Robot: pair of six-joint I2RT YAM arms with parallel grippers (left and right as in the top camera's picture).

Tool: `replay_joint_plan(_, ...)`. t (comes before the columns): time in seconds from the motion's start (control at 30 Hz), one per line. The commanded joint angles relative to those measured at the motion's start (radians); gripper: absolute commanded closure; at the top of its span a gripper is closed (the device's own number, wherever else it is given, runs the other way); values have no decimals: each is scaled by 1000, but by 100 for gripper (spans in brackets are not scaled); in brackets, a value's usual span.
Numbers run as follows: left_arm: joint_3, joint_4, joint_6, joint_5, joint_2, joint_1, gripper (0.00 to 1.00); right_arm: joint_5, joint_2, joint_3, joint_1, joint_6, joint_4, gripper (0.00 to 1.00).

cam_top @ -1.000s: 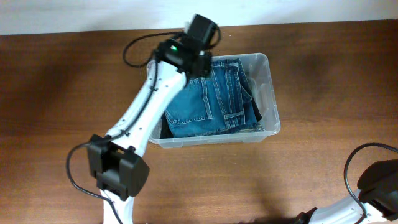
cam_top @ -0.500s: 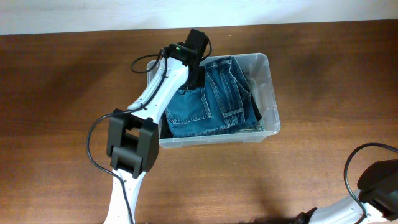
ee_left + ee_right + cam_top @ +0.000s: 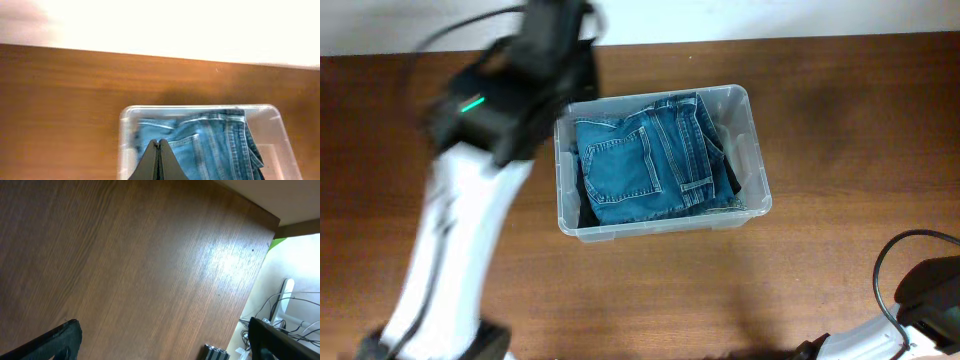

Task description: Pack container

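Note:
The clear container (image 3: 756,168) stands at the middle of the brown table with folded blue jeans (image 3: 645,162) lying inside it, back pocket up. My left arm (image 3: 485,105) is a blurred shape high above the table, left of the container. In the left wrist view my left gripper (image 3: 159,143) is shut with nothing in it, hanging above the container's left rim (image 3: 121,131) with the jeans (image 3: 215,142) below. My right gripper (image 3: 164,332) is open wide over bare wood, far from the container.
The right arm's base and a black cable (image 3: 918,285) sit at the table's near right corner. Past the table edge in the right wrist view are an aluminium rail (image 3: 216,353) and loose cables (image 3: 290,305). A pale wall (image 3: 175,22) runs behind the table.
My left arm has lifted out of the container and swung up and to the left, leaving the jeans lying in it. The right arm has not moved.

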Motion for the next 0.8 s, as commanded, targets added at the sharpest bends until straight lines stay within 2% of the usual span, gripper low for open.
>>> replay_joint_plan(0.0, -10, -111, -53, -37, -80, 79, 99, 11, 0, 3, -2, 5, -1, 2)
replay_joint_plan(0.2, -13, -272, -82, -74, -242, 95, 99, 11, 0, 3, -2, 5, -1, 1)
replay_joint_plan(0.33, -16, -395, -176, -86, -346, 95, 99, 11, 0, 3, -2, 5, -1, 1)
replay_joint_plan(0.37, -26, -395, -159, -54, -374, 95, 91, 11, 0, 3, -2, 5, -1, 1)
replay_joint_plan(0.4, -41, -395, -158, -21, -406, 95, 60, 11, 0, 3, -2, 5, -1, 1)
replay_joint_plan(0.43, -49, -395, -158, -8, -425, 95, 0, 11, 0, 3, -2, 5, -1, 2)
replay_joint_plan(0.77, -58, -395, -158, 24, -588, 95, 0, 11, 0, 3, -2, 5, -1, 1)
